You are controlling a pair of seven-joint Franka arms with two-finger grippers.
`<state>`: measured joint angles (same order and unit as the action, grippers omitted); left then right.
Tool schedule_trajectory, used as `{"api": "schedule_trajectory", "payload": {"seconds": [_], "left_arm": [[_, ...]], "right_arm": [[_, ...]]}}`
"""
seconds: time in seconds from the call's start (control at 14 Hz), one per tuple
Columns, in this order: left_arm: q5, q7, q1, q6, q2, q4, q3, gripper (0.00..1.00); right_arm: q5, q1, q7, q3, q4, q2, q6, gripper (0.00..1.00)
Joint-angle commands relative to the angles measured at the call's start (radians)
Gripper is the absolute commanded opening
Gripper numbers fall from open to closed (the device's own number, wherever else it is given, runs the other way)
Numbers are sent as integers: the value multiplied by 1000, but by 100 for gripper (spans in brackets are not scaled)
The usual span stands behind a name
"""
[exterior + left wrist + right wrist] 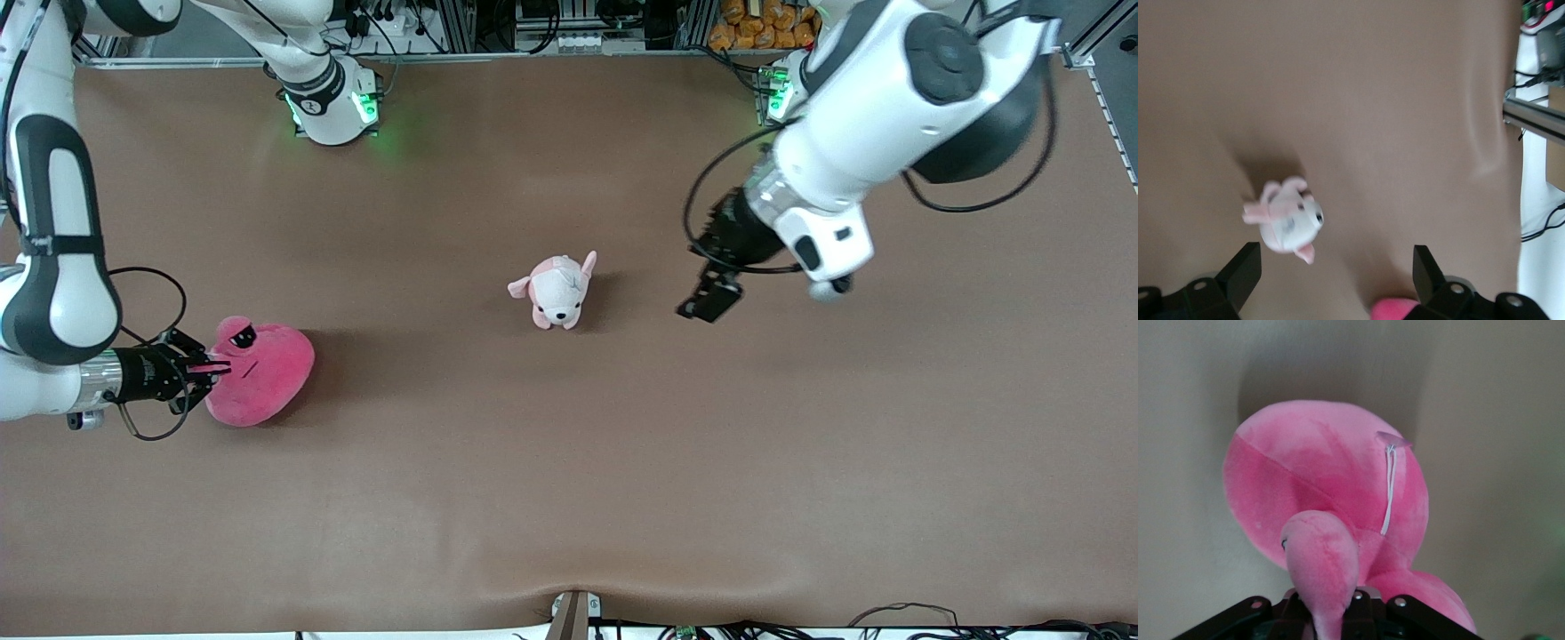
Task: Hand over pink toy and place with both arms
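Right gripper (212, 366) fingers clenched on round hot-pink plush toy (262, 373) above brown desk (569, 462), handed over and ready to be placed; left gripper (711, 300) fingers spread, moving away high above the table.

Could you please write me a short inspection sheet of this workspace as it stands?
Surface: brown table cover, a slight wrinkle at the edge nearest the front camera.
Job's things: pink toy held above the table at the right arm's end.
Clutter: small puppy plush near the middle of the table.
Grippers: right gripper is shut on the pink toy, a fold of plush pinched between its fingers; left gripper hangs open over bare table, moving away.
Cables: black loops at both wrists; more cables along the table edge nearest the front camera.
Surroundings: metal frame and equipment by the arms' bases.
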<state>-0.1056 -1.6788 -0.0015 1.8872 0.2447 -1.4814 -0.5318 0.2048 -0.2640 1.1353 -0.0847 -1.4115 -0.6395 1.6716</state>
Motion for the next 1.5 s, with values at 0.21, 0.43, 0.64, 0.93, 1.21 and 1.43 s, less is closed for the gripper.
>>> {"api": "schedule_trajectory", "payload": {"seconds": [0.21,0.43,0.64,0.93,1.21,1.43], "left_arm": [[148,431,104,-187,-42,6,-5,100],[202,614,162,-253,-45,6,-7,100],[292,888,208,-299,-62,6,-5,100],[389,1116,242,-361,-73,24,-5,100],[359,1214,282,-362,-125,26,-4,100],[258,1263,142,-381,-194,-22,190,100]], "right_arm": [[11,-50,-52,-29,12,4,-24,100],[30,-15,-54,-46,118,33,-55,100],[38,14,-57,-87,277,49,-112,100],[-49,80,-187,-118,313,158,-128,100],[-194,155,-518,-118,316,245,-220,100],[-311,210,-816,-118,315,316,-285,100]]}}
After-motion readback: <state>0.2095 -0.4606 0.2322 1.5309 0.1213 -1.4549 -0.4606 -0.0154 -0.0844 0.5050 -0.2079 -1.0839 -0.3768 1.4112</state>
